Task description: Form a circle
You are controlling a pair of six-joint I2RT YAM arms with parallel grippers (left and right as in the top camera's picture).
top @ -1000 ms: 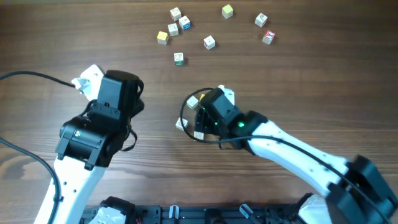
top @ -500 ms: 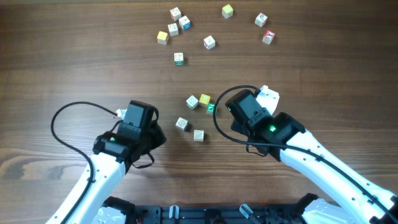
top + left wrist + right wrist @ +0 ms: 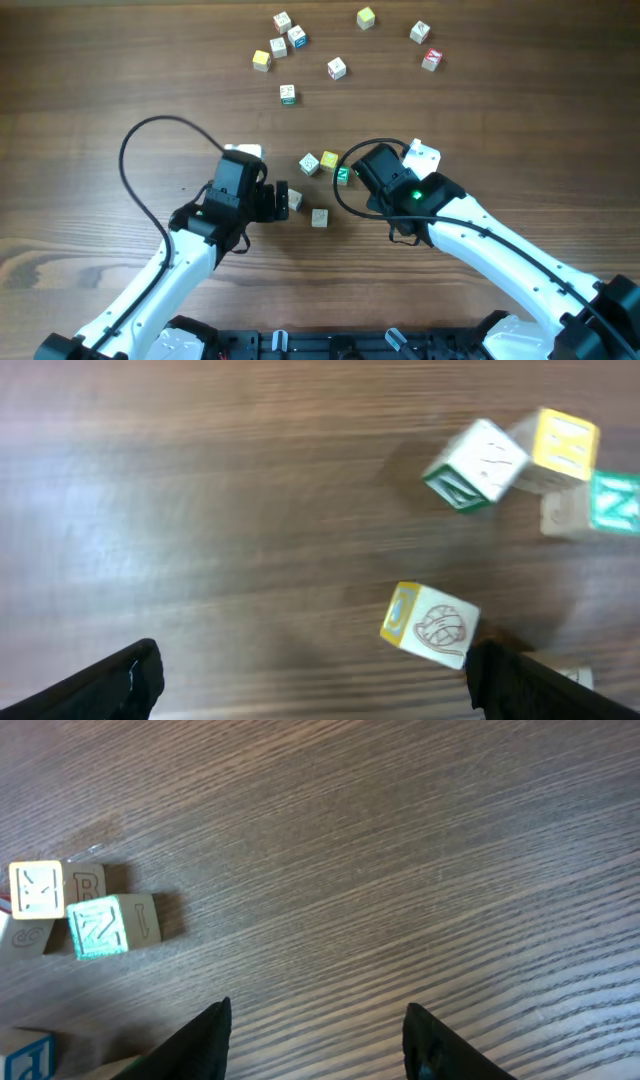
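The circle shows as a loose ring of five small cubes at the table's middle: a white cube [image 3: 309, 164], a yellow cube [image 3: 330, 160], a green "N" cube [image 3: 343, 176], a second white cube [image 3: 319, 216] and a third white cube [image 3: 294, 200]. My left gripper [image 3: 281, 200] is open wide just left of that third cube [image 3: 430, 622], which lies close to its right finger [image 3: 525, 685]. My right gripper [image 3: 351, 173] is open beside the green cube [image 3: 97, 927], with only bare wood between its fingers [image 3: 205, 1040].
Several loose letter cubes lie scattered at the back: white ones [image 3: 337, 68], a yellow one [image 3: 262, 60], a red one [image 3: 431, 59] and a blue-marked one [image 3: 297, 38]. Both arms' cables loop over the table near the ring.
My left arm has swung right and down to the ring's left side and its jaws have opened wide. My right gripper has shifted right, away from the green cube.
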